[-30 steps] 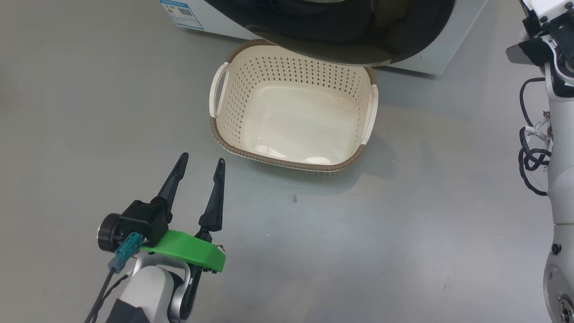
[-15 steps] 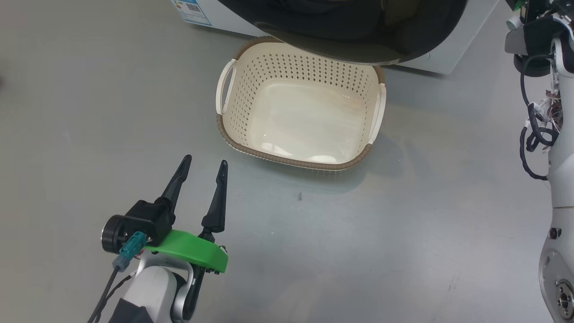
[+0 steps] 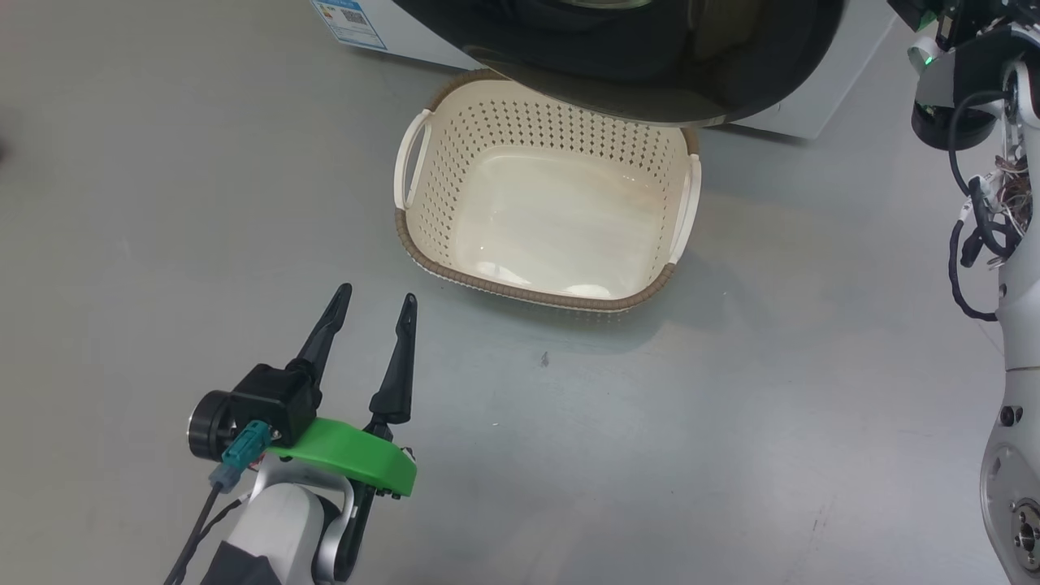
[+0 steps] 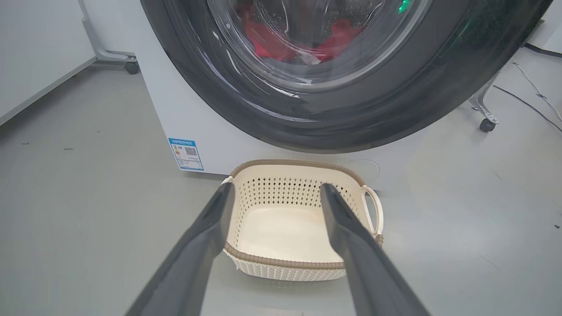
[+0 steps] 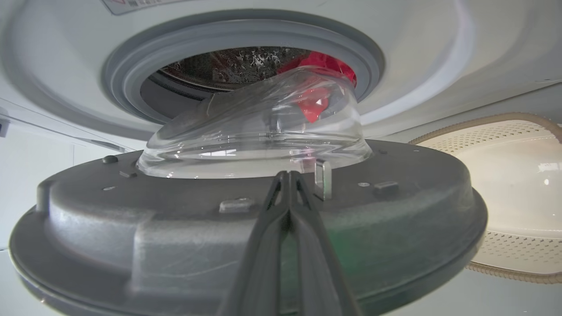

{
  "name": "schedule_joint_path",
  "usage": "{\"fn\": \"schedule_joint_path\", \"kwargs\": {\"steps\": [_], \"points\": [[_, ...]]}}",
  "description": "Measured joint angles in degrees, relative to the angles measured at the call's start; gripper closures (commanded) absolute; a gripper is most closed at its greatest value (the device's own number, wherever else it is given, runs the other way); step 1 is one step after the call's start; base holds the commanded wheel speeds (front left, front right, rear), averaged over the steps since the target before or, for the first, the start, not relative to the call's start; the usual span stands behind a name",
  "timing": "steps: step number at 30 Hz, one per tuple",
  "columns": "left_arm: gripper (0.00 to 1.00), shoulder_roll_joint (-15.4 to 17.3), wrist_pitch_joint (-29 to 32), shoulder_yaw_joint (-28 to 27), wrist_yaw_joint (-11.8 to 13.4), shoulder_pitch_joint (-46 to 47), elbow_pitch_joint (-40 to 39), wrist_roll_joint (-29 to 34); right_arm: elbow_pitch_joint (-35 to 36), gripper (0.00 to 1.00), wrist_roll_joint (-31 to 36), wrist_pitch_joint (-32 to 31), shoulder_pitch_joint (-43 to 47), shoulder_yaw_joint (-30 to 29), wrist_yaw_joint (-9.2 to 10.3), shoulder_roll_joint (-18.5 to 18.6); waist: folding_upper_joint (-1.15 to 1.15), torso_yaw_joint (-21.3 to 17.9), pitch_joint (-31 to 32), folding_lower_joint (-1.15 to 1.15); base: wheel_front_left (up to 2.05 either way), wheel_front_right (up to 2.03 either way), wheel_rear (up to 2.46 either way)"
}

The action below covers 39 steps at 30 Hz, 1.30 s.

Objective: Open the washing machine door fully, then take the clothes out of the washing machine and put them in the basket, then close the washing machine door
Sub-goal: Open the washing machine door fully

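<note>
The washing machine door (image 3: 650, 73) stands partly open. In the head view its wide black rim hangs over the far edge of the basket (image 3: 528, 294), so this part of the basket mouth is covered from above, while the rest of the mouth lies open. The basket is empty and sits on the grey floor (image 3: 162, 203), close before the white front of the washing machine (image 4: 175, 105). The clothes (image 5: 322, 61) are inside the drum (image 5: 228, 66); red fabric shows behind the grey gasket (image 5: 127, 66) and through the glass bowl (image 5: 254, 131) of the door.

The left gripper (image 3: 378, 292) hovers over the floor near the front left corner of the basket, apart from it, with its jaws spread wide and holding nothing. Wide bare floor lies to its left. The right gripper (image 5: 286, 175) has its jaws pressed together, with nothing between them. Its tips point at the grey inner side of the door, just beside a small metal latch tab (image 5: 323, 177); if they touch the door, I cannot tell.

A blue label (image 4: 186, 153) sits low on the machine's front. To the right of the machine a caster wheel (image 4: 485, 125) and a thin cable (image 4: 538, 105) are on the floor. The pale right arm (image 3: 1011, 325) runs along the right edge of the head view.
</note>
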State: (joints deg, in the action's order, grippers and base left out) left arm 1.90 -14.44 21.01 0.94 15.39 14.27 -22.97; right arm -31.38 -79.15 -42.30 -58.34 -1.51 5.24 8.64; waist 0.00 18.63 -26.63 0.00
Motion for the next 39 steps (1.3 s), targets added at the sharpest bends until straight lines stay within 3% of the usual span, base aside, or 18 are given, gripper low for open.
{"fn": "schedule_joint_path", "kwargs": {"steps": [22, 39], "points": [[0.0, 0.0, 0.0, -0.07, 0.63, 0.19, 0.57, 0.0, -2.34, 1.0, -1.97, -5.15, 1.18, 0.35, 0.56, 0.01, 0.0, 0.13, 2.27, 0.0, 0.0, 0.0, 0.0], [0.0, 0.0, 0.0, -0.56, 1.26, 0.13, 1.55, 0.0, -3.55, 1.0, -2.49, -9.81, 6.09, 4.26, 0.97, -2.04, 0.0, 0.13, 5.9, 0.0, 0.0, 0.0, 0.0]]}}
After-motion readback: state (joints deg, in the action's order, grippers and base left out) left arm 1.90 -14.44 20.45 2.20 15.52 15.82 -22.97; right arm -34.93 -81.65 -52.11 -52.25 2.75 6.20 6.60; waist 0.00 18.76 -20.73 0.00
